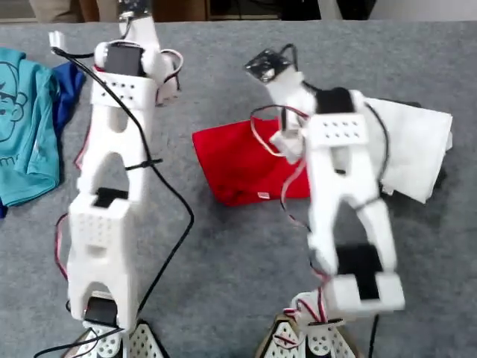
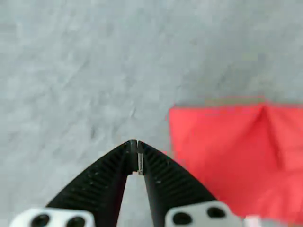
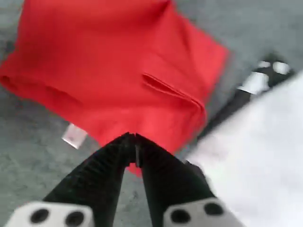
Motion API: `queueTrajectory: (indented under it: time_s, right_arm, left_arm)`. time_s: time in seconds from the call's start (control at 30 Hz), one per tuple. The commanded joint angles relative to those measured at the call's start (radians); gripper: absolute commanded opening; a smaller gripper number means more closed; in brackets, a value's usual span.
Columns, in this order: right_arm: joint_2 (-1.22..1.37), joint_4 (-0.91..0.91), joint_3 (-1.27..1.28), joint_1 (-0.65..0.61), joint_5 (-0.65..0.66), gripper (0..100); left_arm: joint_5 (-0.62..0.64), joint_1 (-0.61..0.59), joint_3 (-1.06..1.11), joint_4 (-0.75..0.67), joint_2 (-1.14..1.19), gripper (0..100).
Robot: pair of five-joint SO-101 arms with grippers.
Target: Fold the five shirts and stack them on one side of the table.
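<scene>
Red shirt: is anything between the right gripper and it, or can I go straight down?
Nothing visible is in the way. The right gripper hangs over the edge of the red shirt, jaws shut. The white shirt lies beside it, off that path.

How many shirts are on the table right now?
5: teal and blue at the left edge, red in the centre, white at the right, black mostly hidden under the white.

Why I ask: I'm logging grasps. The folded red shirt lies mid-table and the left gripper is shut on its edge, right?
Not quite. The left gripper is shut, but on nothing: the left wrist view shows its tips meeting over bare grey table, beside the red shirt. The shirt does lie folded mid-table.
</scene>
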Motion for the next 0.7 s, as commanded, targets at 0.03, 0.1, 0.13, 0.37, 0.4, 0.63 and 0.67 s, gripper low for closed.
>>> queueTrajectory:
  time_s: [0.03, 0.1, 0.13, 0.37, 0.4, 0.63, 0.67]
  right_arm:
    - [0.177, 0.092, -0.234, -0.041, -0.028, 0.4]
    - [0.254, 0.123, -0.325, -0.041, -0.037, 0.3]
    - [0.291, 0.132, -0.369, -0.036, -0.037, 0.3]
    - [0.561, 0.147, -0.699, 0.027, -0.052, 0.3]
    - [0.602, 0.146, -0.759, 0.045, -0.071, 0.3]
    - [0.86, 0.15, -1.211, 0.116, -0.1, 0.3]
    - [0.889, 0.15, -1.27, 0.116, -0.1, 0.3]
  left_arm:
    - [-0.021, -0.057, 0.537, -0.098, -0.265, 2]
    - [-0.021, -0.078, 0.804, -0.29, -0.329, 2]
    - [-0.021, -0.081, 0.944, -0.413, -0.346, 2]
    - [-0.021, -0.097, 1.419, -0.922, -0.446, 2]
    - [-0.02, -0.103, 1.419, -0.922, -0.452, 2]
    - [-0.02, -0.103, 1.421, -0.928, -0.452, 2]
    - [-0.02, -0.103, 1.421, -0.928, -0.452, 2]
